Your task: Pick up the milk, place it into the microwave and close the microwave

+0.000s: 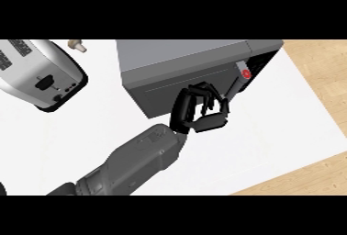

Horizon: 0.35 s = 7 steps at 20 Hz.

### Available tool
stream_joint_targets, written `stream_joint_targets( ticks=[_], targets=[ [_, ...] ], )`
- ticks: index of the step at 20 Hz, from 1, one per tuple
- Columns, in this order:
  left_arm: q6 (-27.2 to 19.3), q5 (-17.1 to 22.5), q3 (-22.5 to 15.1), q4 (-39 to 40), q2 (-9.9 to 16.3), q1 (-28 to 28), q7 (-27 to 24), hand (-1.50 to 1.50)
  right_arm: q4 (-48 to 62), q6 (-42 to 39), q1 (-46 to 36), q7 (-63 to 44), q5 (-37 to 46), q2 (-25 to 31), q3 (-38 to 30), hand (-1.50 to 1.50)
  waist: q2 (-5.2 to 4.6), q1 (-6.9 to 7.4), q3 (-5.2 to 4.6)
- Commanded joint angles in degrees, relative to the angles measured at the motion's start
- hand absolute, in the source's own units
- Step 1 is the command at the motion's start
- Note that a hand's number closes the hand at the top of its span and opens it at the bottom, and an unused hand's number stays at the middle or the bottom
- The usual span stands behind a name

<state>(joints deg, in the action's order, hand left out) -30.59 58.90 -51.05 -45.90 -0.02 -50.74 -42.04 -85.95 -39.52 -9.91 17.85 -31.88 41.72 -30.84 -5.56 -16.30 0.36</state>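
Note:
The grey microwave (183,57) stands at the top middle of the white counter (271,137), seen from above. Its dark front door (159,94) lies against the body or nearly so, and a red button (246,72) shows near its right end. My right hand (202,112) is at the door's front, fingers curled against it, with nothing visible inside them. Its grey forearm (136,158) comes in from the lower left. No milk shows anywhere. My left hand is out of the picture.
A silver toaster (41,73) sits at the top left, with a small beige object (78,45) behind it. The counter's edge (318,98) runs down the right side, and wooden floor (325,64) lies beyond it.

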Motion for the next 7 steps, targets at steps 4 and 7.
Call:
stream_joint_targets(
  ticks=[4,7],
  targets=[
    [0.5,2.0,2.4,5.1,0.0,-5.9,1.4,1.5,3.7,-1.9,-1.9,0.2,-1.2,1.7,-0.4,-1.5,-0.64,-0.12,-0.12],
    [0.2,2.3,2.0,5.0,0.0,-6.5,0.9,1.5,5.3,-2.2,-2.7,0.1,-1.4,2.5,-0.7,-1.5,-0.88,-0.23,-0.09]
  ],
)
